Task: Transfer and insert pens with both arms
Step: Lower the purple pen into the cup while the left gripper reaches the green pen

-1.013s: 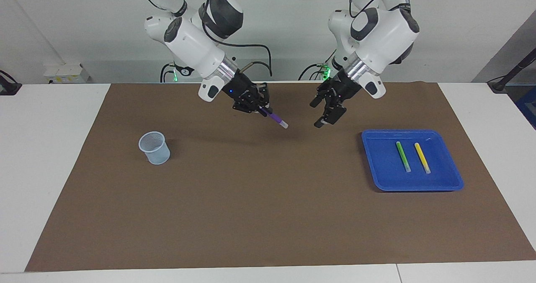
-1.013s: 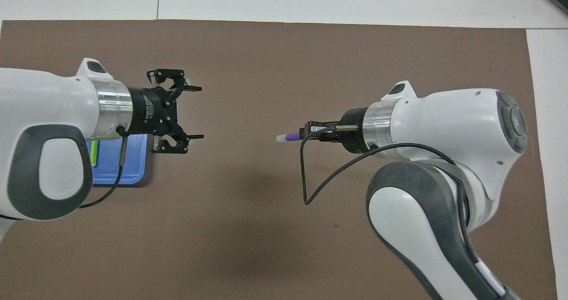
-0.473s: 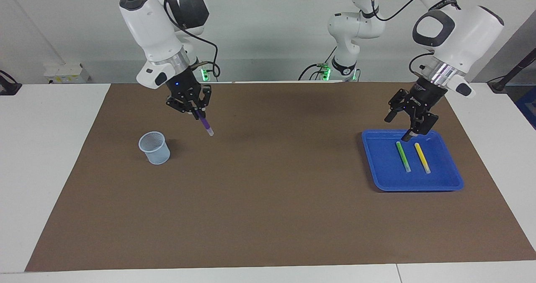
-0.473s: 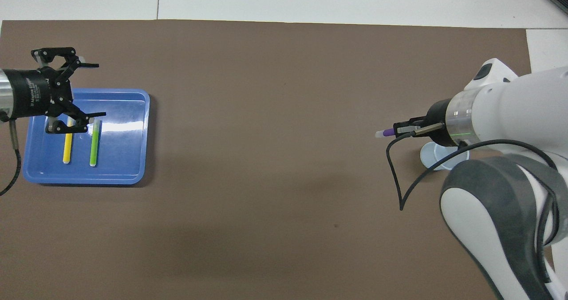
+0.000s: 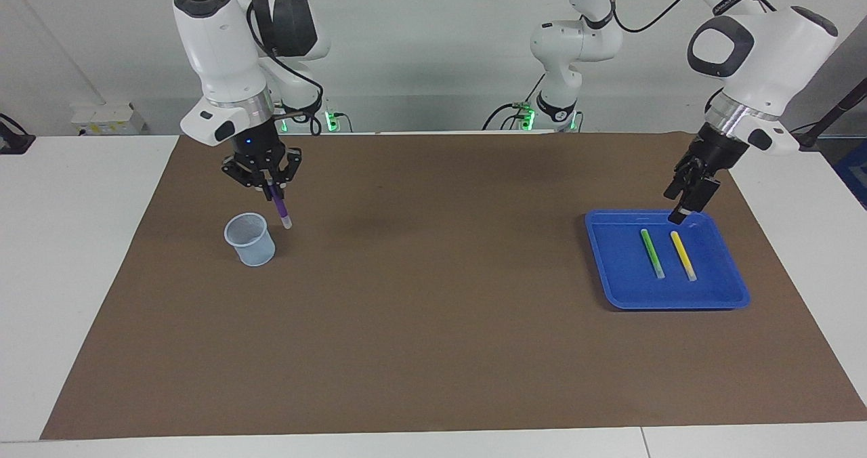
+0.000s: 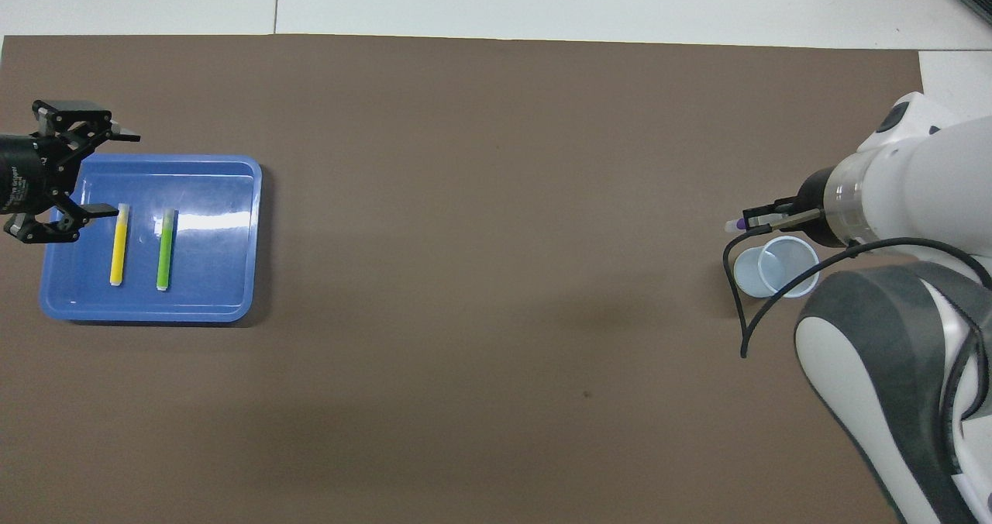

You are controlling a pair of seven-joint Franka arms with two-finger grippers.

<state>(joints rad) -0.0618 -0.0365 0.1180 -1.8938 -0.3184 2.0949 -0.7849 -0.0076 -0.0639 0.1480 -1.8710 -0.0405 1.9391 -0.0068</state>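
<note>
Right hand (image 5: 271, 185) clamped on purple pen (image 5: 280, 209), cap down beside plastic cup (image 5: 250, 238) – moving in for insertion; left hand (image 5: 685, 199) wide over blue tray (image 5: 735, 288) edge, ready for yellow pen (image 5: 683, 255).

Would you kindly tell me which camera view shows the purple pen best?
The facing view: the purple pen hangs nearly its full length from the right pincer, cap down beside the cup. The overhead view shows only its foreshortened tip.
</note>
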